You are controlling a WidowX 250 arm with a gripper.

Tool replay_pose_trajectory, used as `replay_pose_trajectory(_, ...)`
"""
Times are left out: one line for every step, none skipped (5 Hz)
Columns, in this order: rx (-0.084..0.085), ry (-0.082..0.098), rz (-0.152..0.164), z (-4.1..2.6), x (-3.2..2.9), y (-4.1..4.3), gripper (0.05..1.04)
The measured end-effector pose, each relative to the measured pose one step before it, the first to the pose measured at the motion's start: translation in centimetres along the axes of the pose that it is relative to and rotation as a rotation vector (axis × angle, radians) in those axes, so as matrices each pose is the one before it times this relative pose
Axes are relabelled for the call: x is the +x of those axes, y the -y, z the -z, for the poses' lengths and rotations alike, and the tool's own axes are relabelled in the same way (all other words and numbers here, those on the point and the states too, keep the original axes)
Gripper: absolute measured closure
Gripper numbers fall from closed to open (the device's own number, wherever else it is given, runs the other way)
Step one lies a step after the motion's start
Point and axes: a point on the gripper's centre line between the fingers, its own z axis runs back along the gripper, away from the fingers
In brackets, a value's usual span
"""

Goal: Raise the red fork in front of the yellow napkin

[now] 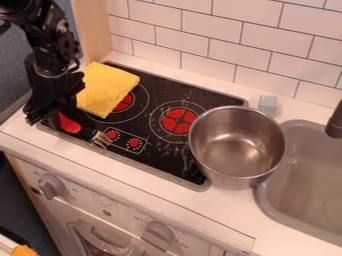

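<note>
The gripper (55, 116) hangs over the near left corner of the black cooktop (160, 160), right at the handle end of the red fork (68, 123), though I can't tell whether it is open, shut or holding the fork. The fork is just in front of the yellow napkin (107, 90), its metal tines pointing toward the red control marks (133, 143). A steel pot (237, 150) (a big, shiny one) sits at the cooktop's right side, between it and the gray sink (265, 202), with a small pale-blue block (267, 106) behind on the white tabletop (200, 200).
</note>
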Motion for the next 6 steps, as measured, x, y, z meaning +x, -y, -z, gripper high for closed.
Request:
replay_pose_trajectory(0.0228, -0.0229, -0.0057, -0.028, -0.065, -0.028, 0.338)
replay_pose_trajectory(0.0103, -0.0018, 0.0237, -0.184, 0.054, 0.120, 0.097)
replay_pose_trajectory(0.0089, 0.0141, 0.0220, -0.481, 0.014, 0.490, 0.081)
replay_pose_trajectory(0.0218, 0.0103, 0.0124, -1.068, 0.340, 0.018, 0.083)
replay_pose_trajectory(-0.0116, 0.0344, 0.0194, -3.451, 0.919, 1.111, 0.083)
replay_pose_trajectory(-0.0017, 0.0447, -0.0355, -2.566, 0.467, 0.097, 0.083)
